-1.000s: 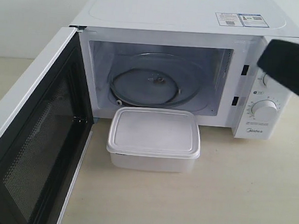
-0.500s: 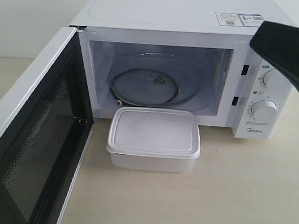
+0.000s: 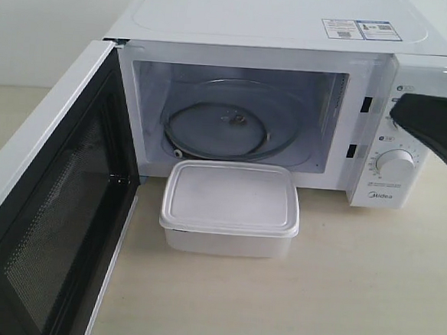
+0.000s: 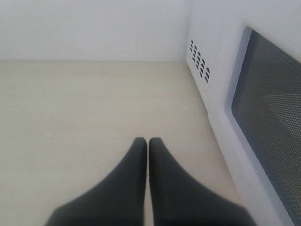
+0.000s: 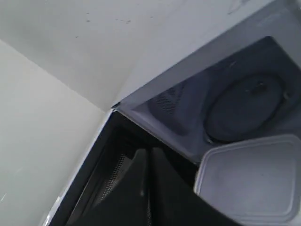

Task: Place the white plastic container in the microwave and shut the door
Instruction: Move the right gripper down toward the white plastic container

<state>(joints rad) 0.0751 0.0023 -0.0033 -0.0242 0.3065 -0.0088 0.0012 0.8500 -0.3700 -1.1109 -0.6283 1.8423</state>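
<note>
The white plastic container sits lidded on the table right in front of the microwave cavity, outside it; it also shows in the right wrist view. The door is swung wide open to the left, its mesh window facing in. The glass turntable is bare. My right gripper hangs shut and empty in the air before the dial panel, right of the container; its fingertips are closed together. My left gripper is shut, empty, over bare table beside the door's outer face.
Two white dials sit on the microwave's right panel, partly behind my right arm. Stickers lie on its top. Light tabletop stretches in front and to the right of the container. A pale wall stands behind.
My right gripper rose and reached left across the microwave's top corner, then dropped and drew back right to the upper dial's height. Container, door and left gripper have not moved.
</note>
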